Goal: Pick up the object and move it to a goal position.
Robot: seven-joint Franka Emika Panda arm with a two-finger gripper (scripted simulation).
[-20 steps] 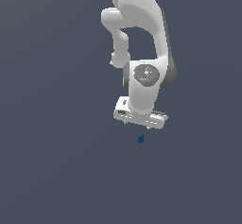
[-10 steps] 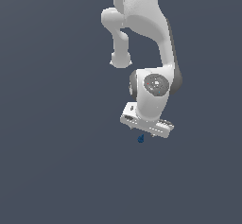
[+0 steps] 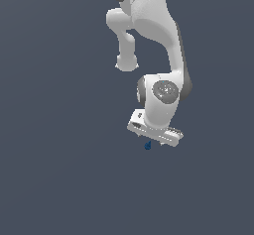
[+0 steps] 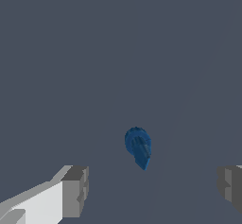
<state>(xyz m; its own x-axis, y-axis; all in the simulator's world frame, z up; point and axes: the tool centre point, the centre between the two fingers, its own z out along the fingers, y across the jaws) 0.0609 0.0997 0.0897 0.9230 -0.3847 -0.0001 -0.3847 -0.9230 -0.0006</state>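
The blob is a tiny dark blue thing, round at one end and coming to a small point at the other. It looks to be lying on the flat grey counter, but no shadow shows, so I cannot be sure it touches. In the exterior view it sits just under the white tool, a little toward the exterior view's left. It is much smaller than the tool.

The tool is open. In the wrist view its two grey fingers stand wide apart, and the blob is in the space ahead of them, nearer the finger joined to the white part. Nothing is touching the blob yet.

I think the blob is very light, because it is so small. It looks hard and smooth, not squishy, but I cannot tell that for sure. A small, round, smooth thing can slip or pop out when it is squeezed. It might also roll away if a finger bumps it first.

The best place to hold it looks like the fat round part, one finger on each side. The pointy end is thin and would be easy to lose. The tool should probably be right over the blob's middle, go down low, and close slowly so both fingers meet it together.
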